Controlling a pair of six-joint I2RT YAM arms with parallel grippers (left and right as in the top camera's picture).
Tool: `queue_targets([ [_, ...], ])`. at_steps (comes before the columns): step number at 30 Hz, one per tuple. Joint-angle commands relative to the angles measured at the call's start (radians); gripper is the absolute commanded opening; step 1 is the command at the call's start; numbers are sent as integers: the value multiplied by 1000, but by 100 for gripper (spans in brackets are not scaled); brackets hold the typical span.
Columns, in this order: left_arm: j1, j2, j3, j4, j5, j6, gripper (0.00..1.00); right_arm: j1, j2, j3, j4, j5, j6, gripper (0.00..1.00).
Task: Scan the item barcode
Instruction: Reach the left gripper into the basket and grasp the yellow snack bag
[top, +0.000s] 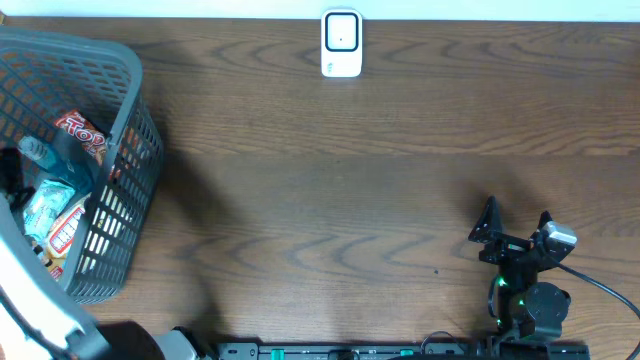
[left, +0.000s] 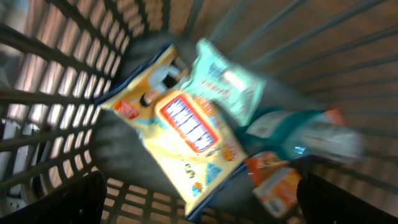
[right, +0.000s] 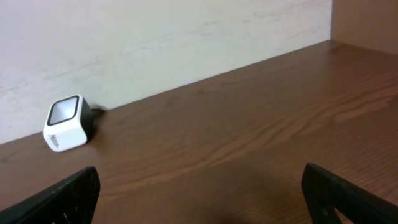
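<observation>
Directly below left end effector (left: 199, 202) (jaws apart) lies yellow packet (left: 186, 134).

The left gripper (left: 199, 198) hangs wide open, pointing down; the right gripper (top: 517, 216) rests open, level.

A dark wooden table (top: 350, 200) runs back to a pale wall (right: 155, 37).

Left, packets (left: 193, 134) in basket (top: 120, 70); scanner (top: 342, 44) at table (top: 350, 200)'s far edge.
</observation>
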Motion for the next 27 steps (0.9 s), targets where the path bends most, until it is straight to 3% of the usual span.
queue_targets([
  [1,24,100,-71,-6,75,-43,98,8,-2,-4,0,1,-9,99],
  [9,36,206,-212,82,72,-76,98,8,-2,-4,0,1,-9,99],
  [24,37,209,-615,572,72,-76,98,8,-2,-4,0,1,-9,99],
  [25,37,209,-645,605,72,-76,92,8,-2,-4,0,1,-10,99],
  [26,37,209,-670,628,72,-76,68,8,-2,-4,0,1,-10,99],
  [27,37,209,-691,642,72,-76,49,8,-2,-4,0,1,-9,99],
])
